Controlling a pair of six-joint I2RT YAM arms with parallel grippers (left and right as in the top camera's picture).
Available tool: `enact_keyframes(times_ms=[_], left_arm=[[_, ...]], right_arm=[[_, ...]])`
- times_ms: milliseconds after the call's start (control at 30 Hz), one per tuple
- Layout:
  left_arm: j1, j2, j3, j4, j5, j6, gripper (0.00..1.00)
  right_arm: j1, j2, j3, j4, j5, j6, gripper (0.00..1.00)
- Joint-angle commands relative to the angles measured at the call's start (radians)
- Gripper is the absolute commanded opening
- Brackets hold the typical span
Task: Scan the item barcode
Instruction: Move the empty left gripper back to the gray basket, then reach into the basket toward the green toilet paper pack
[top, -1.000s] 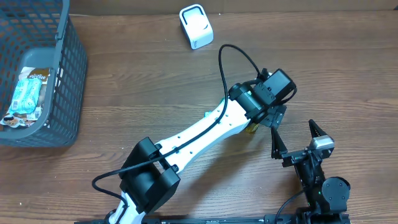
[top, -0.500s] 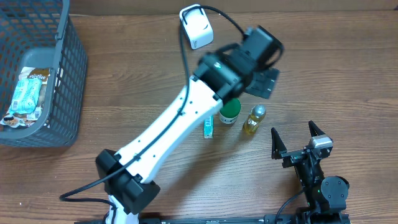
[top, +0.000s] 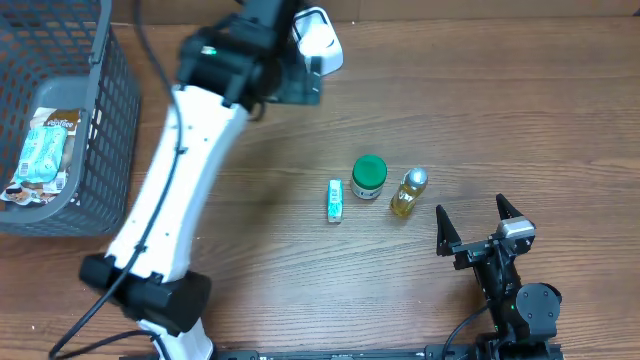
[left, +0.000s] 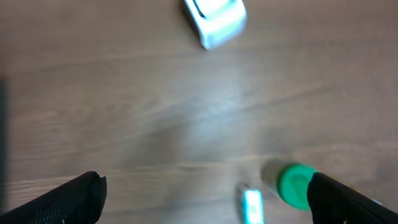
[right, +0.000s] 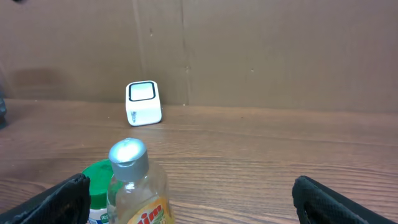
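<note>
- The left gripper is being held wide open above the table, and nothing is being gripped between its fingers.
- The white scanner is being shown just beside this gripper in the overhead view and ahead of it in the blurred wrist view; the two are not touching.
- Three items are being shown in a row, well behind the left gripper: a small green-and-white box, a green-lidded jar and a bottle with a silver cap.
- The right gripper is being held fully open and empty, well above the table.
- The bottle is being seen just ahead of the right gripper, toward its left finger, with the jar just beyond it.
- A grey basket holding a packet is being shown well apart from both grippers.
</note>
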Motion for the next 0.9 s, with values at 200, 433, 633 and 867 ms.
enact_keyframes(times_ms=[200, 433, 633, 867], left_arm=[[0.293, -0.164, 0.056, 0.109, -0.019, 0.163, 1.00], [0.462, -0.160, 0.056, 0.105, -0.029, 0.181, 1.00], [0.569, -0.151, 0.055, 0.110, -0.142, 0.182, 1.00], [0.714, -0.109, 0.018, 0.086, -0.185, 0.198, 1.00]], right_arm=[[-0.003, -0.003, -0.010, 0.005, 0.010, -0.005, 1.00], [-0.003, -0.003, -0.010, 0.005, 0.010, -0.005, 1.00], [-0.003, -0.003, -0.010, 0.005, 0.010, -0.005, 1.00], [-0.003, -0.003, -0.010, 0.004, 0.010, -0.005, 1.00]])
